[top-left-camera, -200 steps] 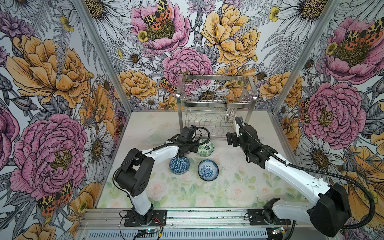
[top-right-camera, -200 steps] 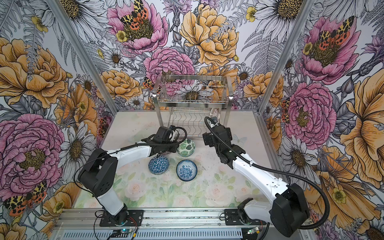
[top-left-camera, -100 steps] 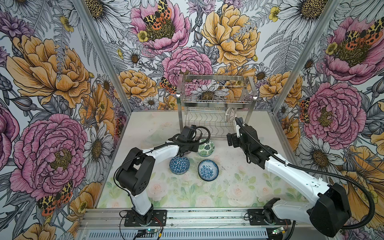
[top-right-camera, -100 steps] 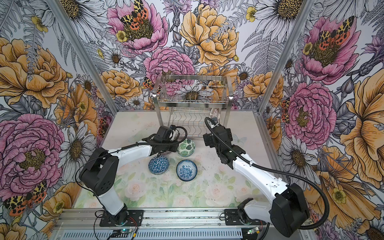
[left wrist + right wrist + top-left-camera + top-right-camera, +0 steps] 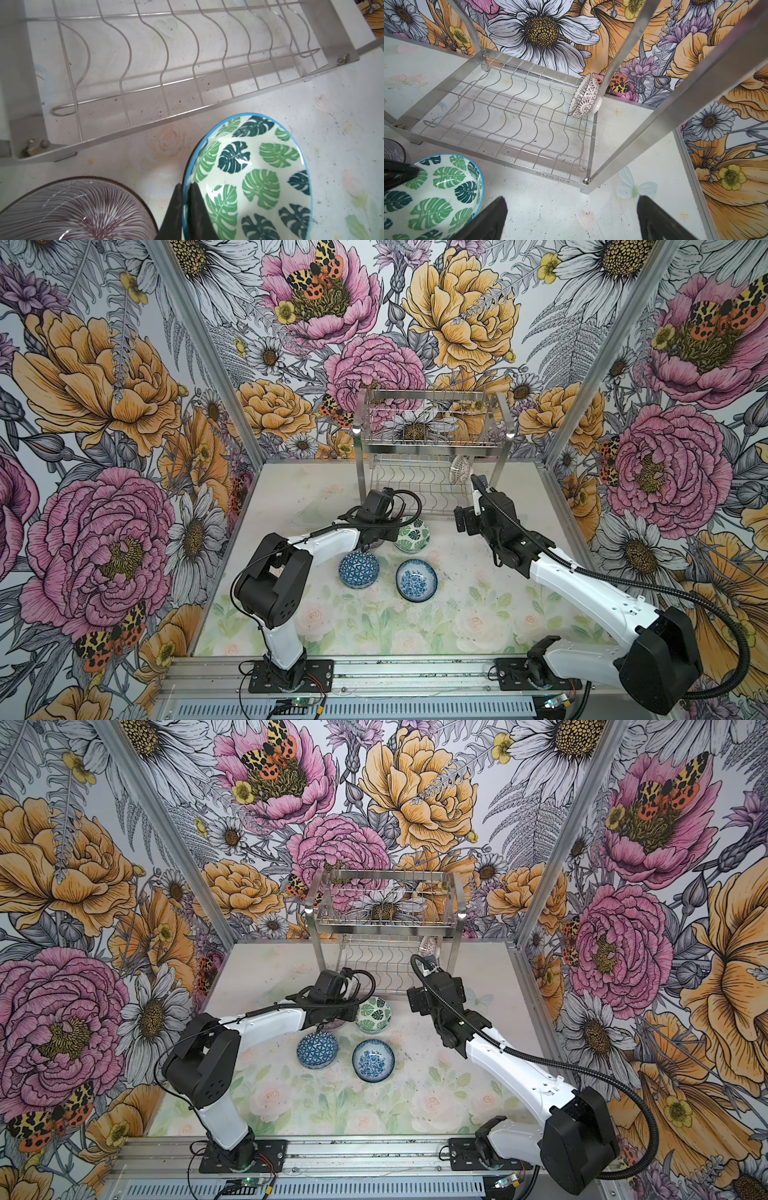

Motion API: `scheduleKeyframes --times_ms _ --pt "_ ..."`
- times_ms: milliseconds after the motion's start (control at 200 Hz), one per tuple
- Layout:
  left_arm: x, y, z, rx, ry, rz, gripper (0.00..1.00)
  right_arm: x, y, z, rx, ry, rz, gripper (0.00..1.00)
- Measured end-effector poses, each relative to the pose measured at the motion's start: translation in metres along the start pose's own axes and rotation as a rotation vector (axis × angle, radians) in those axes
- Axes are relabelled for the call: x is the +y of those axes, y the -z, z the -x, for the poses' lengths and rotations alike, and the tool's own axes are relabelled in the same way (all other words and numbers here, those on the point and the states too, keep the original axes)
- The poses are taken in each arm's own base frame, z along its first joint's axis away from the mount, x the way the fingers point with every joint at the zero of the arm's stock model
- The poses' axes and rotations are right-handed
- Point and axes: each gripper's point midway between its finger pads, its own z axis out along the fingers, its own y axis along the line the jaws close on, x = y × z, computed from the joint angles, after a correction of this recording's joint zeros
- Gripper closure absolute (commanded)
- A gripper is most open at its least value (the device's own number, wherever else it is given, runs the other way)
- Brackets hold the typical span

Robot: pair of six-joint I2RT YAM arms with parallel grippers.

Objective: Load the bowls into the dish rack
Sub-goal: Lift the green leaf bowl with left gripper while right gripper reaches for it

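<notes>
My left gripper (image 5: 186, 199) is shut on the near rim of the green leaf bowl (image 5: 259, 176), one finger inside and one outside. That bowl (image 5: 411, 535) sits on the table just in front of the dish rack (image 5: 430, 448). A blue geometric bowl (image 5: 358, 569) and a blue floral bowl (image 5: 416, 580) lie nearer the front in both top views. A white lattice bowl (image 5: 584, 99) stands on edge at the right end of the rack's lower tier. My right gripper (image 5: 572, 202) is open and holds nothing, low over the table by the rack's right front leg.
A purple-lined bowl (image 5: 72, 212) lies close beside my left gripper, mostly under the left arm in the top views. The rack's front bar (image 5: 145, 126) runs just beyond the leaf bowl. Flowered walls close in the back and both sides.
My left gripper's fingers have closed onto the leaf bowl's rim. Both arms have stayed where they were, and the right gripper has stayed open.
</notes>
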Motion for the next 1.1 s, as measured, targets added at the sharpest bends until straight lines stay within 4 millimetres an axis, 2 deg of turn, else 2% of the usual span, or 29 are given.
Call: scheduleKeyframes --times_ms 235,425,816,1101 --pt "0.0 0.001 0.0 -0.001 0.0 0.001 1.0 -0.002 0.003 0.002 -0.009 -0.005 -0.001 0.0" --pt "-0.002 0.011 0.006 -0.017 -0.001 -0.003 1.0 -0.002 0.003 0.002 -0.008 -0.006 -0.002 0.0" --pt "-0.009 0.058 0.034 -0.117 -0.021 0.008 1.0 0.0 0.012 0.008 -0.034 -0.04 0.034 0.0" --pt "-0.019 0.109 0.066 -0.305 0.001 -0.033 1.0 0.026 0.021 0.014 -0.041 -0.144 0.2 0.0"
